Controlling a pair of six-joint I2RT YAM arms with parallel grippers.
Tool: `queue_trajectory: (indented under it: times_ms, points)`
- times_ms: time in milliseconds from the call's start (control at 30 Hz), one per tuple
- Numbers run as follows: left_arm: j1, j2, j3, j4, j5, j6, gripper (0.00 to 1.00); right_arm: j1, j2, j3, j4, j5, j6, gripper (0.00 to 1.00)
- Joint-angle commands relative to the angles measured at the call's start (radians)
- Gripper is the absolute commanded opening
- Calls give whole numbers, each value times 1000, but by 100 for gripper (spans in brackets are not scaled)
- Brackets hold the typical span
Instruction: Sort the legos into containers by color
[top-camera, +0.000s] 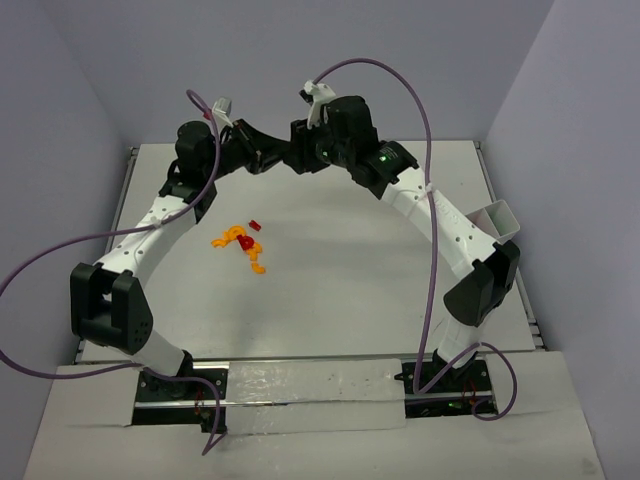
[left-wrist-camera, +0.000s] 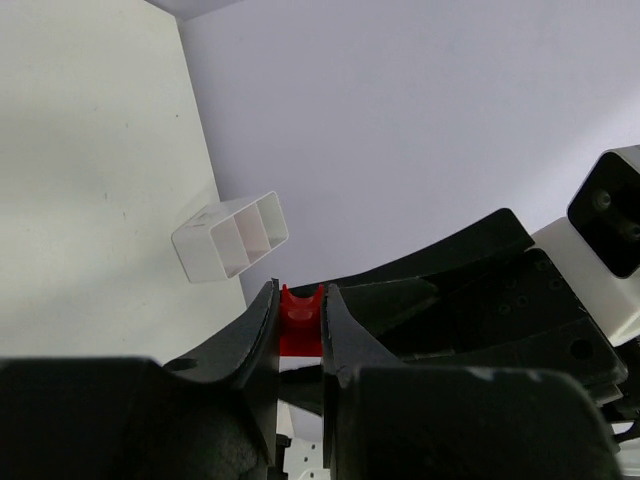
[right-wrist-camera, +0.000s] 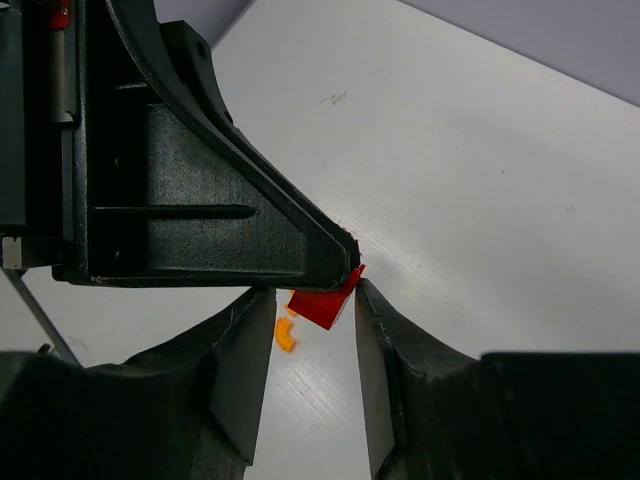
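High over the back middle of the table, my left gripper (top-camera: 281, 160) is shut on a small red lego (left-wrist-camera: 298, 315) that sticks out past its tips. My right gripper (right-wrist-camera: 313, 291) faces it tip to tip and stands open, with that red lego (right-wrist-camera: 322, 303) between its jaws. The lego touches the right-hand finger, and a gap shows at the left-hand finger. More legos (top-camera: 242, 245), orange-yellow and red, lie in a small heap on the table's left half. One white container (top-camera: 497, 218) stands at the right edge and is also seen in the left wrist view (left-wrist-camera: 232, 237).
Purple cables (top-camera: 428, 130) loop from both wrists over the table. The right arm's elbow (top-camera: 487, 283) sits just in front of the container. An orange lego (right-wrist-camera: 285, 336) shows on the table far below the right jaws. Walls close in the back and sides.
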Motion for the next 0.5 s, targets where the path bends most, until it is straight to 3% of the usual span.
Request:
queue_trajectory:
  times_ms: [0,133,167,233,267,300,333,367,400,467]
  points:
    - [-32,-13,-18,-19,16,45,0,8,-39,1,109,74,6,40]
    - [-34,-15,-43,-41,-3,69,5,6,-48,4,108,77,-3,22]
    - [-33,-17,-42,-61,-17,88,12,6,-52,-7,110,81,-5,5]
    - [-33,-14,-27,-119,-38,139,23,6,-60,-19,108,84,-11,0]
    - [-28,-13,-21,-141,-50,158,32,4,-65,-27,108,86,-14,0]
    - [-16,-12,-12,-165,-71,190,62,3,-77,-45,105,85,-19,0]
    - [-5,-11,0,-194,-88,219,85,-2,-88,-61,104,83,-24,0]
    - [6,-10,14,-228,-102,244,96,-11,-98,-75,103,73,-28,0]
    - [19,-10,25,-259,-119,272,99,-18,-108,-96,101,58,-31,0]
    - [61,-10,52,-317,-166,377,99,-41,-147,-153,93,47,-45,0]
